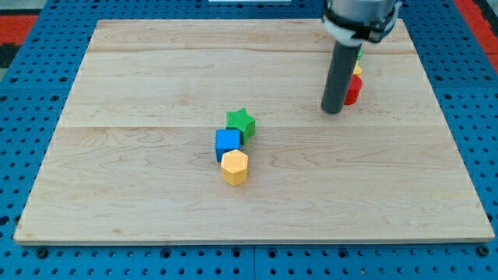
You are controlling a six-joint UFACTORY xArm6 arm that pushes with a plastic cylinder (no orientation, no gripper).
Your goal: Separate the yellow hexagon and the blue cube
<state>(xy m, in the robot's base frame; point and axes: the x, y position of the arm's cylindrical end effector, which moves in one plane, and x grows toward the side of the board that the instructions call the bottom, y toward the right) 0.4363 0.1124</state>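
In the camera view, my tip (333, 111), a bare rod with no fingers to close, stood upper right on the table (140, 194), well apart from the touching yellow hexagon (234, 166) and blue cube (228, 141) at centre, so they remained unseparated.

Hexagon (234, 166) touching cube (227, 141) above it; star (241, 121) just above; my tip (333, 111) well right.

Bright, even light on the wooden board (156, 194), faint soft shadows (no glare), focus sharp throughout.
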